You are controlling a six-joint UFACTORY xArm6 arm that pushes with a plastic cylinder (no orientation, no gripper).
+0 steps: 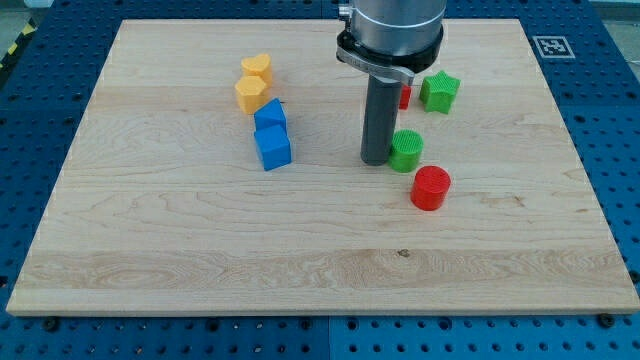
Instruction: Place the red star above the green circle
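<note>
- Wooden table (200,260) on blue perforated base (620,150).
- My tip (375,160) touches table just left of green circle (406,150); no fingers on this rod, so nothing grasped.
- Red star (404,96) mostly hidden behind rod, above green circle, just left of green star (439,91).
- Red cylinder (431,188) below-right of green circle.
- Two yellow blocks (254,83), two blue blocks (271,133) at view's left, close together.

Single view: high front angle, looking down on whole wooden board (200,240), mid-distance.
</note>
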